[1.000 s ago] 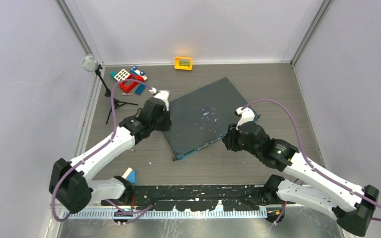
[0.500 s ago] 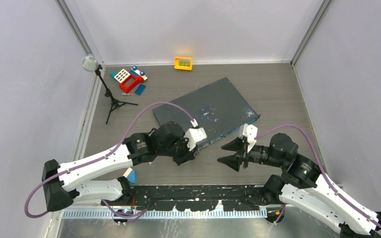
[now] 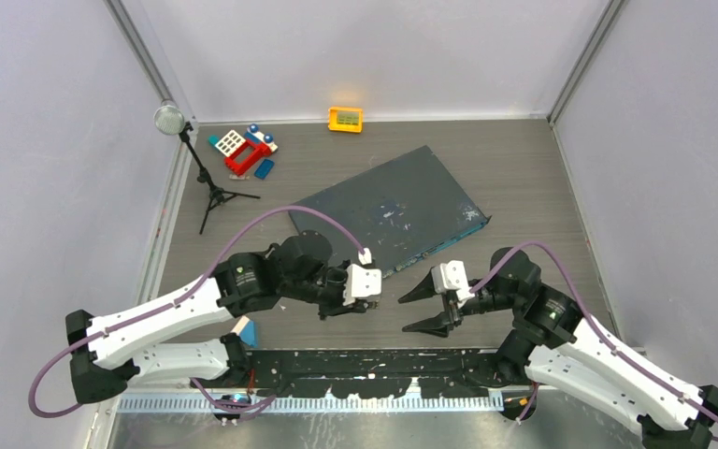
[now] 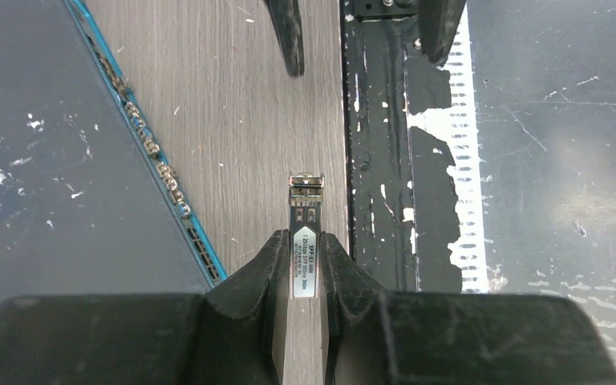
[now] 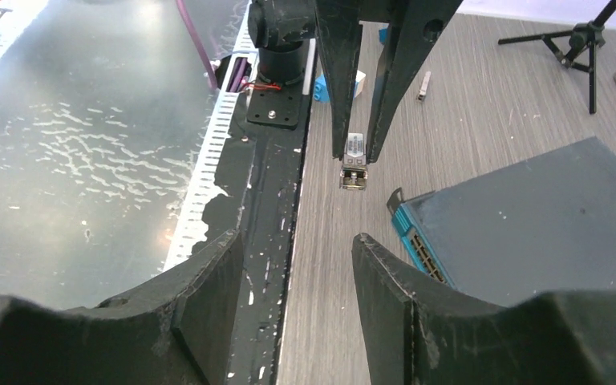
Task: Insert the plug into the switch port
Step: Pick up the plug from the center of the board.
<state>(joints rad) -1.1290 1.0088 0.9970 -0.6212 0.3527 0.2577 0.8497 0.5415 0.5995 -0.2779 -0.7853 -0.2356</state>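
The switch is a flat dark-grey box (image 3: 388, 210) with white scuffs. Its teal-blue front face with the row of ports (image 3: 435, 245) faces the near right. My left gripper (image 3: 370, 304) is shut on the plug (image 4: 305, 228), a small metal module with a white label, held above the wood floor just in front of the port row (image 4: 156, 152). The plug tip points at my right gripper (image 3: 404, 313), which is open and empty a short way off. In the right wrist view the plug (image 5: 354, 164) hangs between the left fingers (image 5: 341, 80), beside the teal face (image 5: 417, 241).
A black paint-flecked rail (image 3: 374, 360) runs along the near edge. An orange-yellow box (image 3: 345, 119) sits at the back wall. Toy bricks (image 3: 243, 150) and a small tripod (image 3: 210, 182) stand at the back left. A blue-white block (image 3: 245, 329) lies by the left base.
The box has not moved. My left arm has swung from the box's left edge to in front of the port face. My right gripper has pulled off the box and opened.
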